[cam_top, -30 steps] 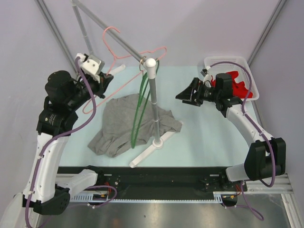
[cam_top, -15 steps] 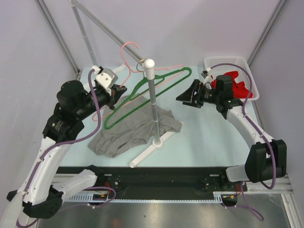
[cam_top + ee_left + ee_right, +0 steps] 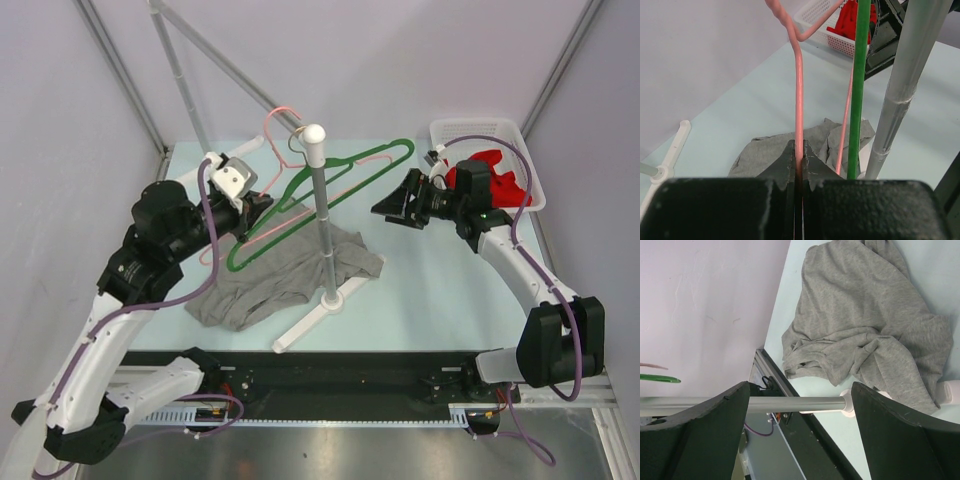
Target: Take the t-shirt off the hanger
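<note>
T-shirt [image 3: 290, 275] lies crumpled on table [image 3: 450, 280] at foot of stand pole [image 3: 322, 220], off pink hanger [image 3: 799, 100], whose wire left gripper [image 3: 799, 155] pinches tight, likely to hold it clear of cloth; right gripper [image 3: 800, 385] spread wide, empty, beside pole.

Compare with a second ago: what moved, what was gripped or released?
The left gripper, shut on the pink hanger throughout, carried it rightward toward the pole. The green hanger swung round, flaring toward the right gripper. Nothing gripped or released. T-shirt and open right gripper stayed put.
</note>
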`<action>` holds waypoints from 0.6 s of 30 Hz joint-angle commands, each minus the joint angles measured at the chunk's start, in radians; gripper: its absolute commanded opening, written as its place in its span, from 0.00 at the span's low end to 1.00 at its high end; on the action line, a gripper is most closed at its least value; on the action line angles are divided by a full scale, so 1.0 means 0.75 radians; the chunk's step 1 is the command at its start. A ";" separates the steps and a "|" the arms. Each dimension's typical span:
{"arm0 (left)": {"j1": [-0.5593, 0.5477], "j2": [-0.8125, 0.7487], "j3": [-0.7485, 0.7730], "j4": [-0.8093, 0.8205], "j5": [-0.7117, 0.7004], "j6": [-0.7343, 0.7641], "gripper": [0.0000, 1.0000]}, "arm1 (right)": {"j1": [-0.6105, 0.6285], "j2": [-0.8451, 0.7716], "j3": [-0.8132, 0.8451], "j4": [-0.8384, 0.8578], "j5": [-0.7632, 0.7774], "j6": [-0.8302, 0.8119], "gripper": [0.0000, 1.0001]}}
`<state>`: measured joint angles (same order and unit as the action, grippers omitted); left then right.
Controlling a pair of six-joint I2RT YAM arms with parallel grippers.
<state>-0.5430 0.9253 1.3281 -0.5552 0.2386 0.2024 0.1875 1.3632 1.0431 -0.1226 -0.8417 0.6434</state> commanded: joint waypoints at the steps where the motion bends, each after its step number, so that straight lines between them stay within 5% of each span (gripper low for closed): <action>1: -0.012 -0.039 -0.004 0.045 0.005 0.023 0.00 | -0.005 -0.050 -0.004 0.035 -0.001 0.009 0.88; 12: -0.014 -0.041 -0.014 0.010 0.093 0.061 0.00 | -0.005 -0.055 -0.008 0.033 -0.001 0.013 0.88; 14: -0.012 -0.043 -0.006 -0.012 0.099 0.068 0.11 | -0.005 -0.059 -0.010 0.033 -0.001 0.011 0.88; 16: -0.012 -0.084 -0.040 0.034 0.046 0.058 0.37 | -0.005 -0.057 -0.012 0.033 -0.001 0.011 0.88; 18: -0.012 -0.129 -0.067 0.067 0.024 0.049 0.48 | -0.005 -0.061 -0.014 0.029 0.001 0.009 0.88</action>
<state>-0.5453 0.8883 1.2991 -0.5541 0.2722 0.2333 0.1875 1.3499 1.0340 -0.1223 -0.8417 0.6472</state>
